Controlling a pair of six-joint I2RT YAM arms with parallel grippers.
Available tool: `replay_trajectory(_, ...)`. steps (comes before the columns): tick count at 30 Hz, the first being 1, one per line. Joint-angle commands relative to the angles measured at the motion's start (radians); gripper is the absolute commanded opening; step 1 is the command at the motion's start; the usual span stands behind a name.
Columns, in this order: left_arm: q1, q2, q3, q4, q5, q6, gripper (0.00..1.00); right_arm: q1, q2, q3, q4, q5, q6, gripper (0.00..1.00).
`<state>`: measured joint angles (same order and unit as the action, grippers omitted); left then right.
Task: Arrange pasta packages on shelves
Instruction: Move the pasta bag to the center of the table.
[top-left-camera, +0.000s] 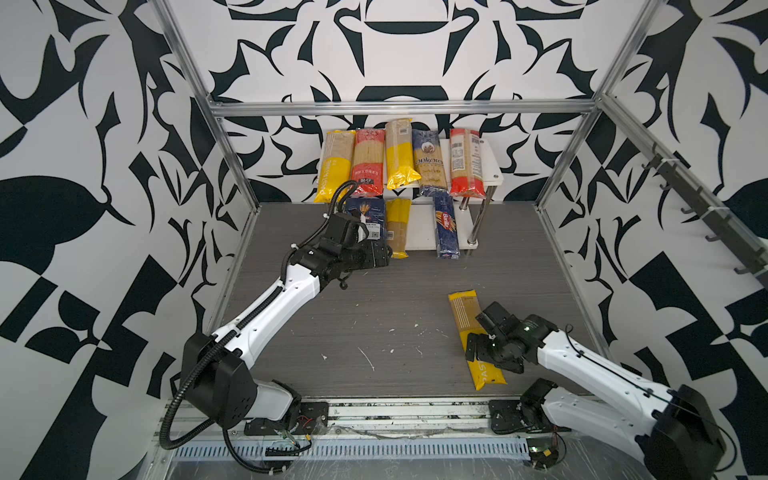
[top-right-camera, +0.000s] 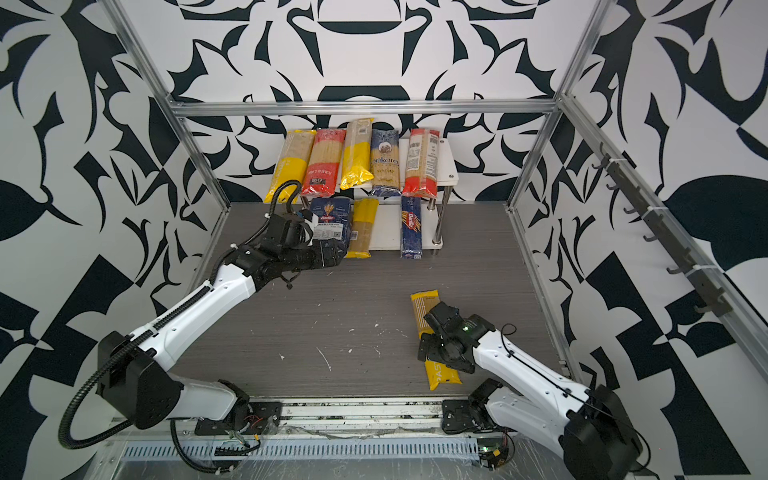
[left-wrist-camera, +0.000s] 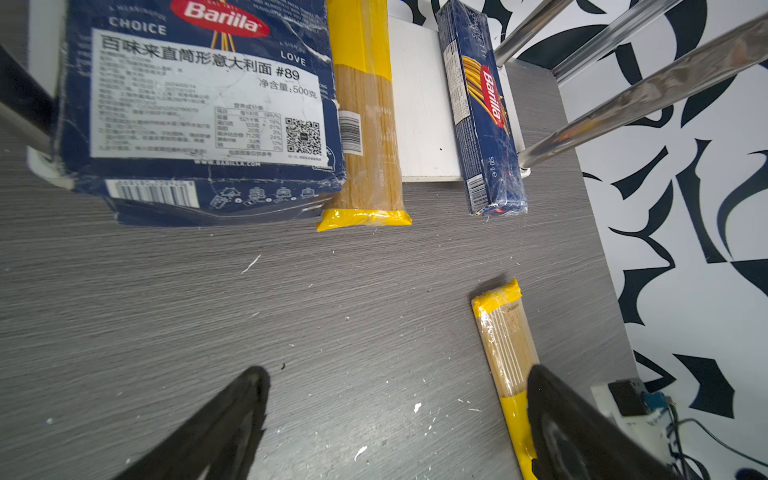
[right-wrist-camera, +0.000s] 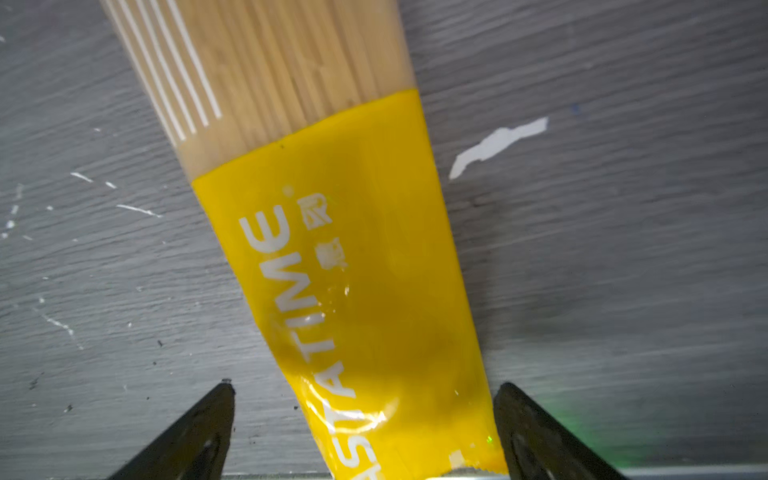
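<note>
Straddling the one loose yellow bag (top-left-camera: 461, 311), your right claw (right-wrist-camera: 365, 390) sits low over it at the near right of the grey table (top-left-camera: 374, 332). Its jaws are spread wide, one on each side of the bag's width, and they clamp nothing. Whether the tips touch the tabletop cannot be told. The bag lies flat with its long axis running near to far. Its solid yellow printed end is nearest you, and its far end leans a little left, roughly toward the rack (top-left-camera: 492, 166).

Expect it to handle as a light, slick film sleeve around a stiff bundle of dry strands. It is probably rigid along its length, brittle if bent, and likely to slide in the pads. Take it across the narrow width, close to the middle, so neither end droops. The claw sits over the near half, so the far end may sag when lifted.

Farther back and to the left, your left claw (left-wrist-camera: 397, 374) hangs open and empty just in front of the rack's lower left, by the wide Barilla pack (top-left-camera: 365, 212).

On the lower board that pack lies at the left, right against a shelved yellow bag (top-left-camera: 397, 224). A slim Barilla box (top-left-camera: 446, 228) lies apart at the right, with bare board between. All three point near to far, their ends overhanging the front edge.

Farthest, the upper board carries a row of five bags (top-left-camera: 399, 153) side by side, also lying near to far: yellow, red, yellow, blue, red.
</note>
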<state>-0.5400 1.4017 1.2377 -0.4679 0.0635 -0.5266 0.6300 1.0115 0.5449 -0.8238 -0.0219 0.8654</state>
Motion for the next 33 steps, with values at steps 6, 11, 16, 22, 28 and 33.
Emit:
replay_trajectory(6, -0.002, -0.048, -0.011, -0.043, -0.037, 0.038, 0.99, 0.059, 0.122, 0.025, 0.067, 0.014, -0.004, 1.00)
replay_trajectory(11, 0.001, -0.062, -0.021, -0.049, -0.047, 0.053, 0.99, 0.085, 0.195, 0.039, 0.089, 0.019, 0.002, 1.00)
replay_trajectory(16, 0.007, -0.085, -0.034, -0.058, -0.063, 0.072, 0.99, 0.106, 0.273, 0.075, 0.120, 0.011, -0.013, 0.88)
replay_trajectory(22, 0.020, -0.119, -0.050, -0.074, -0.082, 0.083, 0.99, 0.145, 0.428, 0.193, 0.144, 0.009, -0.058, 0.61)
replay_trajectory(28, 0.037, -0.195, -0.077, -0.101, -0.107, 0.094, 0.99, 0.197, 0.604, 0.347, 0.170, -0.007, -0.105, 0.51)
replay_trajectory(33, 0.060, -0.249, -0.102, -0.128, -0.120, 0.097, 0.99, 0.228, 0.730, 0.478, 0.182, -0.029, -0.138, 0.56)
